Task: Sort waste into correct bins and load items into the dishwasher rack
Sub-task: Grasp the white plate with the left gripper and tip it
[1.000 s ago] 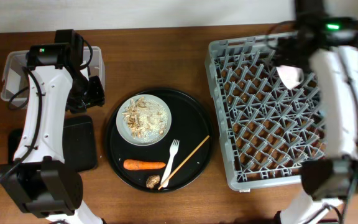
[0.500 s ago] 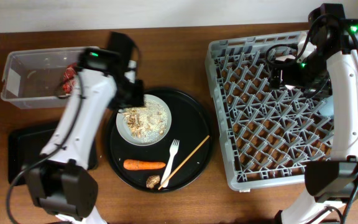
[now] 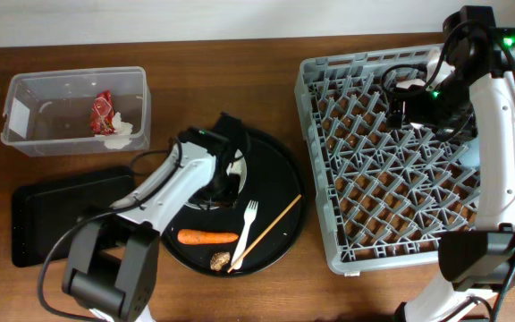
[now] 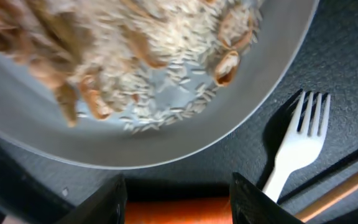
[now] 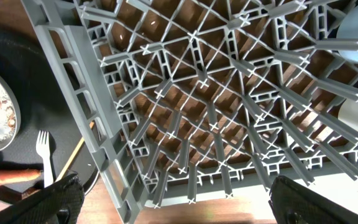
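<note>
Left gripper [image 4: 178, 186] apart over round grey-white plate [image 4: 166, 149].
Right gripper [image 5: 176, 190] apart, right of plate, over grey plastic crate [image 5: 229, 124].

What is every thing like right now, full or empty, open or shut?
Clear tub: holds red wrapper and white tissue.
Flat black tray: bare where visible.
Plate: covered with rice scraps.
Carrot: lying on round black tray.
Fork: lying flat on that tray.
Dishwasher rack: pegs mostly bare.
Left gripper: open, holding nothing.
Right gripper: wide open, over rack.
</note>
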Controlling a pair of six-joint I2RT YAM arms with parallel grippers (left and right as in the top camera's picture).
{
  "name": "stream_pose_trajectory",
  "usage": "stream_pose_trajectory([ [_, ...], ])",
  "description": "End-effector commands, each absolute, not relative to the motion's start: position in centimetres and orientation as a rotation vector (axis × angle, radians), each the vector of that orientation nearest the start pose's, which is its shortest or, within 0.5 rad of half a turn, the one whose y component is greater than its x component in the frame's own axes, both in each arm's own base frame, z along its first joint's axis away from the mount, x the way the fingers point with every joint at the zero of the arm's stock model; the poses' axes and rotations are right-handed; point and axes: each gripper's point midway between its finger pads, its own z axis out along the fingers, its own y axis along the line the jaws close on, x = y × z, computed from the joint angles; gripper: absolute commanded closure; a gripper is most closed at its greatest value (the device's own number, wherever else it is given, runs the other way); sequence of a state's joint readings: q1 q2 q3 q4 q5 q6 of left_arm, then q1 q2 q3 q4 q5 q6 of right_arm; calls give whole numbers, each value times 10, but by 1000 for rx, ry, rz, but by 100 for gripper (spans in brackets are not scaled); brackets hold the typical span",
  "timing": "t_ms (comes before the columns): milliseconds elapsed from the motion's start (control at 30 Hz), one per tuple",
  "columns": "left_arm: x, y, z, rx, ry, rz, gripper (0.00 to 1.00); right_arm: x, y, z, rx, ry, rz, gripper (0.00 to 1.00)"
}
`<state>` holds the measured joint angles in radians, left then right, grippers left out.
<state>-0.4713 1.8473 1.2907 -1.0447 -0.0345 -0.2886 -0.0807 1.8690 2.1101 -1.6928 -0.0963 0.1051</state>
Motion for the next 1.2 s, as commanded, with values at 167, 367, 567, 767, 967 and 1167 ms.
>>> stream_pose_trajectory([
  [167,293,-151,35,392,3047,128,46,348,-9,240,267,3013,161,2],
  [367,297,-150,30,387,3020,139,46,348,-9,240,267,3013,161,2],
  [567,289,-145,14,389,3030,146,47,348,-9,240,267,3013,161,2],
  [767,287,-145,8,388,3026,143,71,348,-9,240,267,3013,162,2],
  [967,298,-151,9,372,2982,111,86,348,-9,240,267,3013,162,2],
  [1167,302,-152,10,368,2967,102,94,348,-9,240,267,3013,162,2],
])
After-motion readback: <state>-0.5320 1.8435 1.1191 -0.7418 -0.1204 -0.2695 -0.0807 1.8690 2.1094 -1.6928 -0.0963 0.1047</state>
